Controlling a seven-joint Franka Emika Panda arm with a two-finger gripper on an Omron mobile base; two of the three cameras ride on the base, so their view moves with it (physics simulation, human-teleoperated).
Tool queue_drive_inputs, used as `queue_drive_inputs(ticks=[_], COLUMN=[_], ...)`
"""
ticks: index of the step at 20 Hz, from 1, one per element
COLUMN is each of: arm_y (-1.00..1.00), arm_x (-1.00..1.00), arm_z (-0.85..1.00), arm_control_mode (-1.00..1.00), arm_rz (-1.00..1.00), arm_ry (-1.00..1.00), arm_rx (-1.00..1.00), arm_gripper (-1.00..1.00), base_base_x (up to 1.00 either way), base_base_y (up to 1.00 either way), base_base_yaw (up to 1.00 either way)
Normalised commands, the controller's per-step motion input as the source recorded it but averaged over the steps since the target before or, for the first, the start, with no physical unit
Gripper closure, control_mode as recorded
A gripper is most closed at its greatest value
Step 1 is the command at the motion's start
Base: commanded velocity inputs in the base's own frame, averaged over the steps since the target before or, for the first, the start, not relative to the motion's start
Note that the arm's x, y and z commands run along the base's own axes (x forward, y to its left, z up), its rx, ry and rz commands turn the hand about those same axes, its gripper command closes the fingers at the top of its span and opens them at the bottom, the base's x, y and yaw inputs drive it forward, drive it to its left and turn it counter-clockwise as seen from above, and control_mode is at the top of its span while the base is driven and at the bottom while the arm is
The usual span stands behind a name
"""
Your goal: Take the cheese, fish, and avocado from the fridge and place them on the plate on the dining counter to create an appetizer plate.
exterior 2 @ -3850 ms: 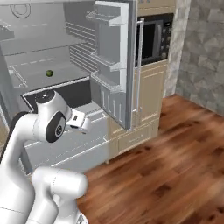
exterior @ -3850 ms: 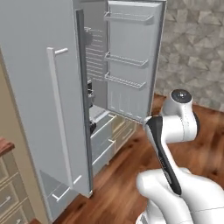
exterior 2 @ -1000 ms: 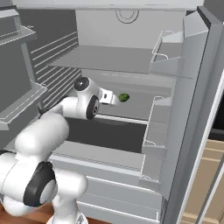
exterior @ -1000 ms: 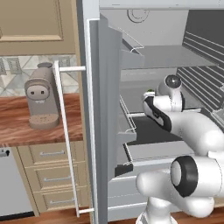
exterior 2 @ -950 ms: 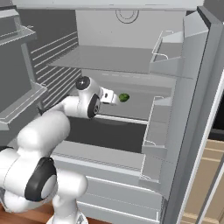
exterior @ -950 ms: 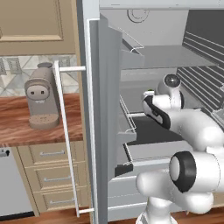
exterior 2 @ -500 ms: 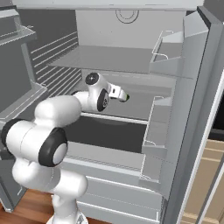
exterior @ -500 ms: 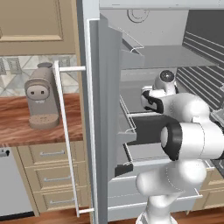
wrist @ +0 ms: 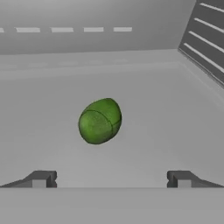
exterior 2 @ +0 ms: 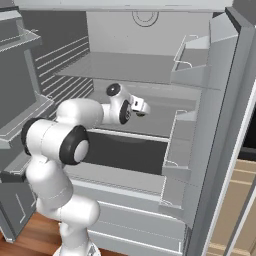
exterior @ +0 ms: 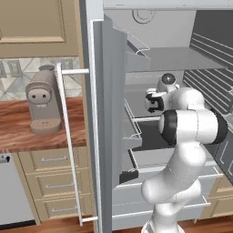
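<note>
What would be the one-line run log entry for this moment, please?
phase: reaching into fridge | gripper: open, holding nothing | target: avocado on shelf, ahead between fingertips, not touched | plate: out of view

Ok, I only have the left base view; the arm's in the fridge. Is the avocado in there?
Observer: Yes, the hand view shows the avocado lying on the shelf ahead of the gripper.
Operator: Is it held?
Observer: No, the jaws stand open, with the avocado beyond them, untouched.
Operator: Lined up?
Observer: Roughly; it sits slightly left of centre in the hand view.
</note>
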Motion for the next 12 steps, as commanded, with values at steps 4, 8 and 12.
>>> queue_drive_inputs(ticks=[4,8,12], arm_y=[0.0,0.0,0.0], arm_x=[0.65,0.63,0.59], arm_z=[-0.23,-0.23,-0.23], arm_control_mode=[-1.0,-1.0,-1.0], arm_rz=[-0.03,-0.02,-0.02], arm_ry=[0.0,0.0,0.0], arm_rx=[0.0,0.0,0.0], arm_gripper=[-1.0,-1.0,-1.0], base_base_x=[0.0,0.0,0.0], base_base_y=[0.0,0.0,0.0], base_base_yaw=[0.0,0.0,0.0])
